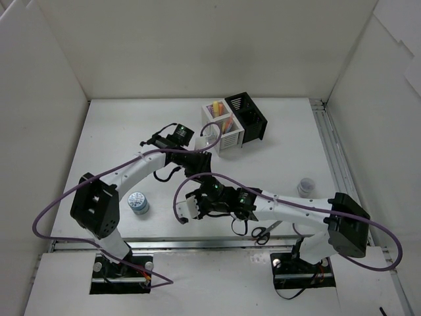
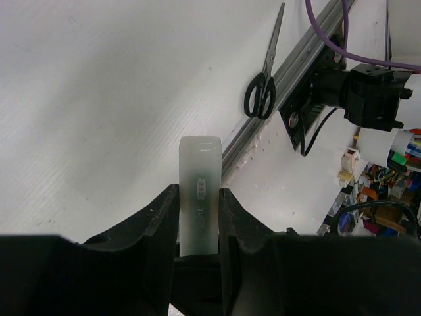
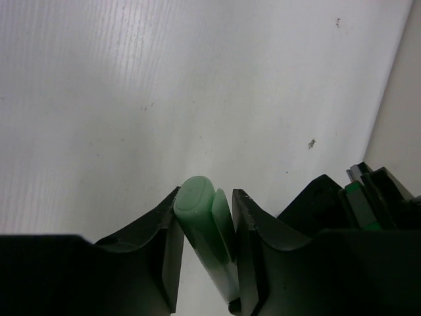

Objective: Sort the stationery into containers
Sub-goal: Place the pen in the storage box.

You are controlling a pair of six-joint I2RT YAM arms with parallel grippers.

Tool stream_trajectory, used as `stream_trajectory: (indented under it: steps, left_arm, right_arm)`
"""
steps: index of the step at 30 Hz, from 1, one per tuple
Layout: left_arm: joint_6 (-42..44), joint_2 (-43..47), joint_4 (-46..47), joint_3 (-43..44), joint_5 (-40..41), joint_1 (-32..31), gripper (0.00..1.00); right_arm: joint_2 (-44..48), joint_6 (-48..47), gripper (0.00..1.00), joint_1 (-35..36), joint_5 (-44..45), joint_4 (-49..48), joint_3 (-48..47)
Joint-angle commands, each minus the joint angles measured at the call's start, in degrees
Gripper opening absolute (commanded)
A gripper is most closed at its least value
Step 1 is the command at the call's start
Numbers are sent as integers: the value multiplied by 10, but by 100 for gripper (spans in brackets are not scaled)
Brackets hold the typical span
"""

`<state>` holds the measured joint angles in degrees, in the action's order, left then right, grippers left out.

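Note:
My left gripper (image 1: 199, 158) is shut on a pale bluish-white marker (image 2: 199, 191), held just in front of the holders; the fingers (image 2: 161, 217) clamp its sides. My right gripper (image 1: 191, 207) is closing on the green end of the same marker (image 3: 197, 204), held above the table's near middle. The white two-compartment holder (image 1: 220, 126) has yellow, orange and purple markers in it. The black holder (image 1: 248, 115) is joined to it on the right. The black-handled scissors (image 1: 263, 232) lie at the near edge and also show in the left wrist view (image 2: 263, 85). The white jar with blue dots (image 1: 138, 203) stands near left. No red pencil shows.
A small greyish jar (image 1: 304, 187) stands at the right near the side rail (image 1: 332, 158). White walls close in the table on three sides. Purple cables loop over both arms.

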<state>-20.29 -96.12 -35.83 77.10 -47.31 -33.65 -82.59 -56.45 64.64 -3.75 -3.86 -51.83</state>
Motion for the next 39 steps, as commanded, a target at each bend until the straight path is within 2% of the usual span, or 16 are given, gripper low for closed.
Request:
stream_trajectory:
  steps: [1,5,8,9,12,15,22,25,28,29,30,33,39]
  left_arm:
    - [-16,36,-26,23,-40,-20,2]
    - [-20,47,-28,24,-30,-32,10]
    - [-19,53,-29,26,-21,-32,40]
    - [-17,55,-26,25,-22,-32,58]
    - [-15,64,-26,30,9,-32,88]
    - [-10,73,-21,48,38,-10,99]
    - [-10,89,43,98,39,96,99]
    - [-18,127,63,75,71,149,99]
    - [-27,194,73,17,131,192,100]
    - [-31,210,72,-16,160,199,99]
    - [-33,249,66,-32,231,199,99]
    - [-58,324,35,-95,367,217,100]
    - [-122,461,11,-203,469,233,100]
  right_arm:
    - [-6,-18,26,-7,35,-60,-36]
    - [3,-29,12,-8,35,-58,-35]
    - [19,-32,6,-7,36,-55,-34]
    - [29,-35,4,-7,35,-55,-32]
    - [48,-36,3,-8,35,-52,-23]
    - [66,-26,3,-12,22,-54,-14]
    - [125,49,1,-51,-60,-89,28]
    - [144,98,0,-108,-71,-169,60]
    - [146,162,0,-181,-92,-235,63]
    - [134,180,1,-219,-102,-264,52]
    - [124,219,1,-234,-112,-278,40]
    - [60,300,1,-298,-108,-315,-28]
    - [-113,414,0,-376,-87,-316,-231]
